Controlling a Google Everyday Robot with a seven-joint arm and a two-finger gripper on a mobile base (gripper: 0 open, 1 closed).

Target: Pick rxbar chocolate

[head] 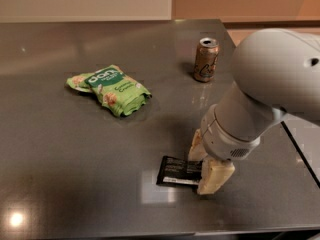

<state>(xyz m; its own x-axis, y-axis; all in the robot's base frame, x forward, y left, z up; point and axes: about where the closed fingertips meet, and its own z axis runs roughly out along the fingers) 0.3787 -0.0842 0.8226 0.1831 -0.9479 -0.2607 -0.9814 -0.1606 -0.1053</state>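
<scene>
Near the front edge of the table (55,184), my claw (202,169) sits low with its two pale fingers (216,176) spread apart, straddling the right end of the rxbar chocolate (176,170). The black wrapper lies flat, not lifted. I cannot tell whether either finger touches it. Farther back lies a green snack bag (112,89), and a tan soda can (206,60) stands upright.

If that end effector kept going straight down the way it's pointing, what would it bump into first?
Probably the rxbar chocolate: the end effector points down over the bar's right end, a finger on either side. Just beneath that is the table.
</scene>
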